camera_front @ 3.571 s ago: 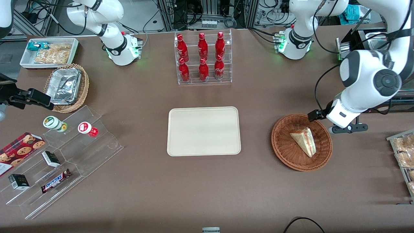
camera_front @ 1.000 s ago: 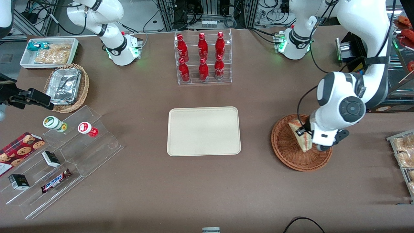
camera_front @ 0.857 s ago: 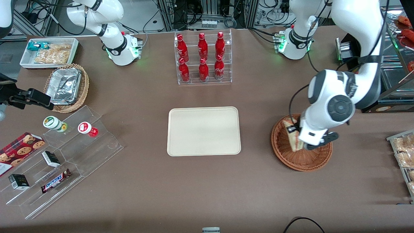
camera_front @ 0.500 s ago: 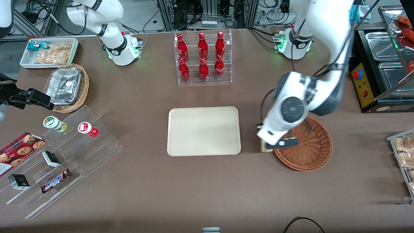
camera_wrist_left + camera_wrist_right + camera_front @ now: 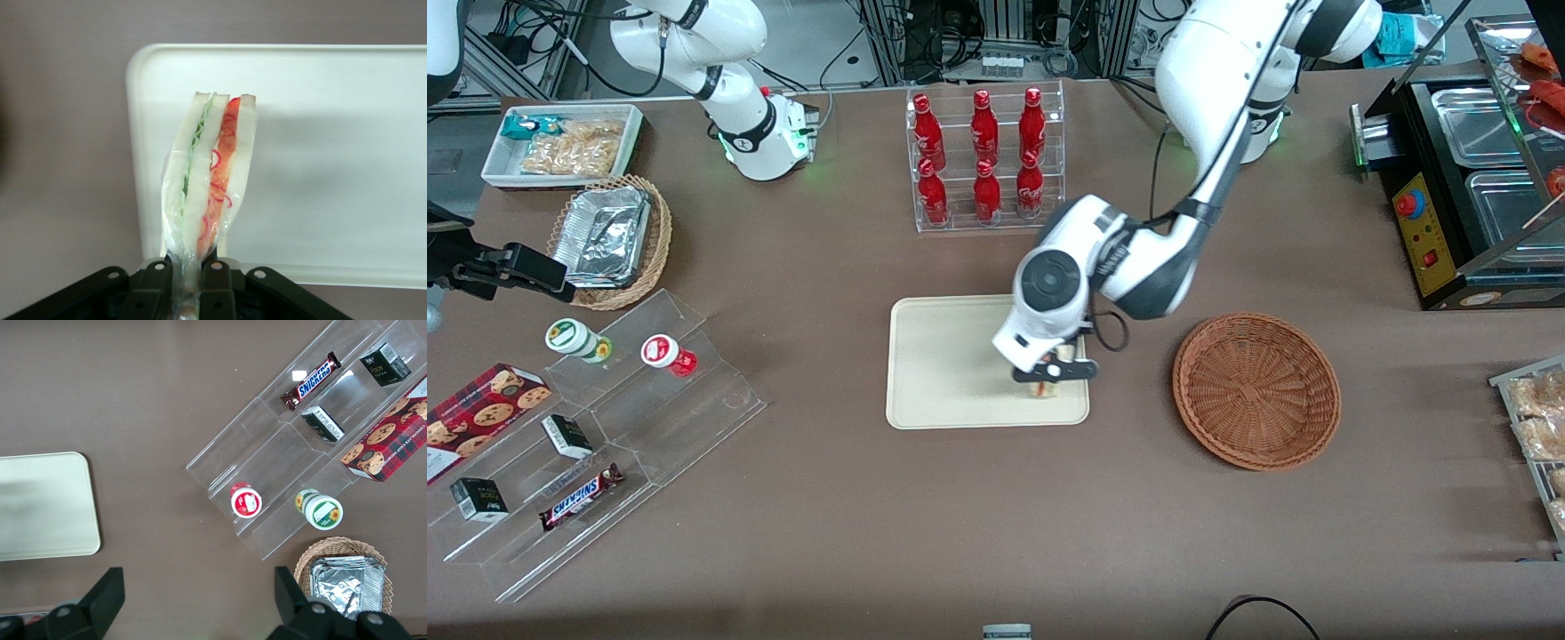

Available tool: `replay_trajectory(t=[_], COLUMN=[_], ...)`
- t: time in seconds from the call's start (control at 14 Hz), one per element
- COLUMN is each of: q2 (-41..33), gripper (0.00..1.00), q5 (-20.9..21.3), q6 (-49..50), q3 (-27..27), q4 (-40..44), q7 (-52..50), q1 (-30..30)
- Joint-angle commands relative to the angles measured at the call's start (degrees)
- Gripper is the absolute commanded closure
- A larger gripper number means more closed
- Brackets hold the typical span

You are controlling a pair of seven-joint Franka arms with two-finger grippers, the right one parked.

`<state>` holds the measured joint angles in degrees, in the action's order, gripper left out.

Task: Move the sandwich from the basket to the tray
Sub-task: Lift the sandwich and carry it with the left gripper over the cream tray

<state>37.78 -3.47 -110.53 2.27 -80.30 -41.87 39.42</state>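
The tool [image 5: 1042,380] hangs over the tray [image 5: 943,356], above the part of it nearest the basket [image 5: 1256,389] and closer to the tray's edge nearest the drinks rack. Its fingers [image 5: 160,288] are closed tight on the sandwich [image 5: 208,180], pinching one end of the clear-wrapped wedge. In the left wrist view the sandwich sticks out edge-on from the tool, its white bread slices and its green and orange-red filling showing, with the cream tray [image 5: 333,167] beneath it. Whether the sandwich touches the tray cannot be told. In the front view only a sliver of the sandwich [image 5: 1040,389] shows under the arm's wrist. The reddish-brown basket sits on the brown table [image 5: 960,516], beside the tray toward the working arm's end, with nothing in it.
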Motion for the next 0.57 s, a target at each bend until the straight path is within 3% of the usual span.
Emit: replay_trajectory(t=[0.0, 0.5], q2=[2.38, 4.75], gripper=[0.88, 0.88], q5=[-0.57, 0.05], q6=[-1.53, -7.76], q3=[0.63, 0.63], q4=[2.08, 2.17], q7=[-3.91, -12.69], q1=[2.23, 5.58])
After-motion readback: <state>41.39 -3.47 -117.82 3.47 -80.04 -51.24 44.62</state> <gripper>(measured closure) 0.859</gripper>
